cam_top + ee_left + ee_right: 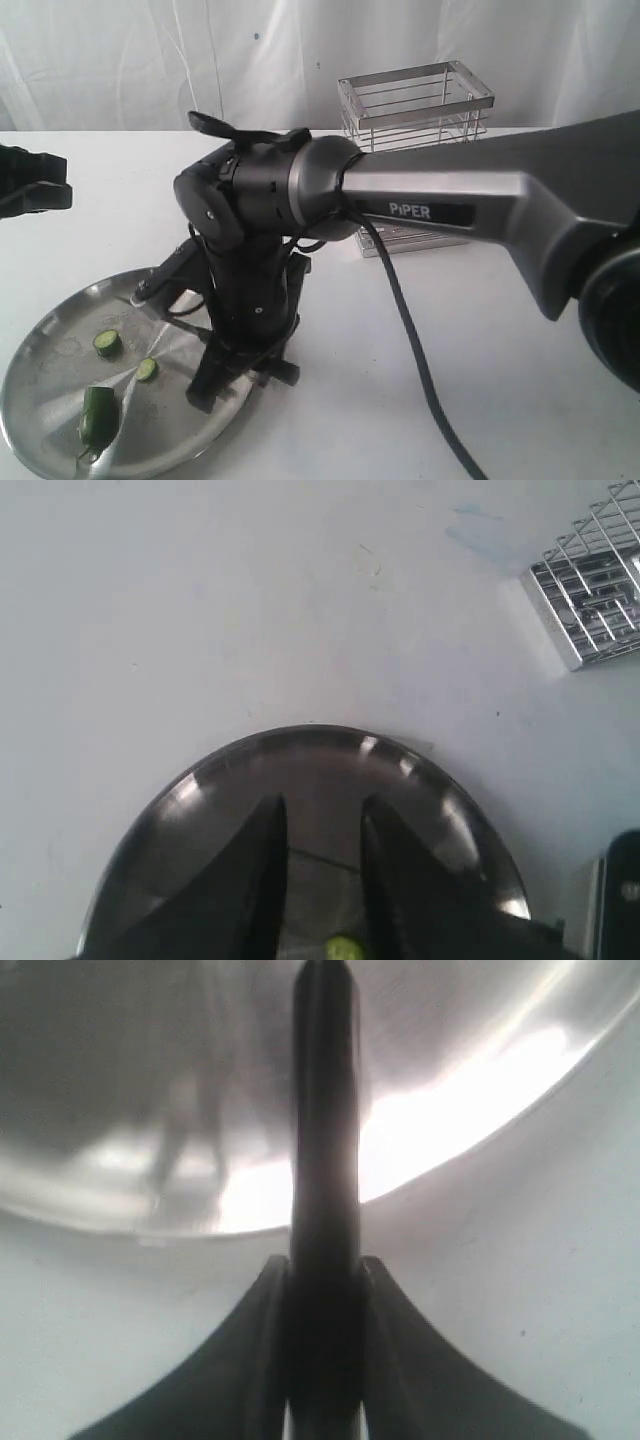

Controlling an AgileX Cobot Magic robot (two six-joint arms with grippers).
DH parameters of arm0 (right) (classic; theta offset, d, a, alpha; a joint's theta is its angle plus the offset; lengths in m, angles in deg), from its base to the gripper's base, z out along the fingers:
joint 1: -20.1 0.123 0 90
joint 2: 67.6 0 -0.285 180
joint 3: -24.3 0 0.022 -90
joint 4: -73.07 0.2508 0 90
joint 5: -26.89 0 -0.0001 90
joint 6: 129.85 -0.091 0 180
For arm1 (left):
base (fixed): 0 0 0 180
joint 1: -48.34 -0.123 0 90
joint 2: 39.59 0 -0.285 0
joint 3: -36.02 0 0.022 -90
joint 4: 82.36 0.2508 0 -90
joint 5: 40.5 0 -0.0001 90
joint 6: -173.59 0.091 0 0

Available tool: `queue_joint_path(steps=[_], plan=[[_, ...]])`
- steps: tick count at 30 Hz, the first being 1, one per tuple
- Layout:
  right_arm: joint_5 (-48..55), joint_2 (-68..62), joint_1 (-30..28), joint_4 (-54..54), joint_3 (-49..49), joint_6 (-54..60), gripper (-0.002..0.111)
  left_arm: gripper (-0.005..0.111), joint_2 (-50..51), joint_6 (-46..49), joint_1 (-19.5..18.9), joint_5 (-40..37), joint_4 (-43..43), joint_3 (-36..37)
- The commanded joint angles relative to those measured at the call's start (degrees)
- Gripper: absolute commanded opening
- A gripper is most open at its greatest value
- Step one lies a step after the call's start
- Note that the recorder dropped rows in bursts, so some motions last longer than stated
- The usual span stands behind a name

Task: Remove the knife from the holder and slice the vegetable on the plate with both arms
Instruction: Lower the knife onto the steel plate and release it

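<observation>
Knife [325, 1160] sits tight between my right fingers [255, 1360], which press on its black handle from both sides. It pokes straight out from my right gripper [325, 1290] over the rim of the plate [120, 1110]. My right gripper [235, 375] points down at the near edge of the plate [50, 350], with my big grey right arm [480, 215] reaching across above it.

Out past my right gripper, on the plate, lies the vegetable [97, 415], a short dark green stub. Two thin round slices lie a little apart from it: one slice [107, 343] farther along the plate and the other slice [147, 370] closer to my gripper.

My left gripper [322, 825] hangs over the plate [300, 760] with its fingers [262, 880] a small way apart and nothing between them. A green bit [343, 947] shows just below the gap. From outside, only a dark piece of my left gripper [35, 180] shows at the edge.

The holder [415, 110] stands behind my right arm, well apart from the plate. It shows as a shiny wire corner [590, 600] far off from my left gripper.
</observation>
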Motion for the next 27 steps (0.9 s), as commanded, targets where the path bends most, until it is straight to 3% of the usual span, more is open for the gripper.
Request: queue_joint_path(steps=[1,5,11,13,14,18,19,22,23,25,27], plan=[[-4.35,0.13,-1.93,5.04,-2.0,-0.22,0.0,0.032,-1.13,-0.71,-0.16,-2.59,-0.37,-0.09],[-3.98,-2.37,-2.69,6.89,-2.62,0.46,0.003,0.032,-1.34,-0.71,-0.16,-2.95,-0.76,-0.09],[-3.55,-5.1,-2.81,9.15,-5.41,0.65,0.018,0.032,-1.34,-0.71,-0.16,-3.43,-0.76,-0.09],[-3.06,-5.2,-2.81,9.15,-5.84,1.36,0.025,0.032,-1.34,-0.71,-0.16,-3.43,-0.76,-0.09],[-2.9,-5.2,-2.81,9.15,-5.95,1.87,0.036,0.034,-1.34,-0.71,-0.16,-3.18,-0.76,-0.09],[-2.92,-5.03,-2.81,9.02,-6.0,2.73,0.058,0.043,-2.54,-0.44,-0.16,-2.79,-0.86,-0.09],[-3.75,-4.66,-2.81,8.92,-6.0,2.73,0.058,0.041,-3.14,-0.01,-0.16,-2.66,-0.86,-0.09],[-11.94,0.91,-2.81,9.16,-5.08,2.73,0.05,0.013,-7.61,0.85,-0.16,-1.65,-0.37,-0.09],[-12.85,2.31,-2.81,9.16,-5.08,2.73,0.048,0.009,-8.53,0.85,-0.16,-1.65,-0.37,-0.09],[-12.71,5.57,-2.81,10.15,-5.08,5.09,0.034,0.0,-11.15,0.74,-0.16,-1.76,-0.37,-0.09],[-12.52,7.9,-2.81,11.79,-4.33,5.79,0.016,0.0,-14.46,-0.16,-0.16,-1.87,-0.6,1.1]])
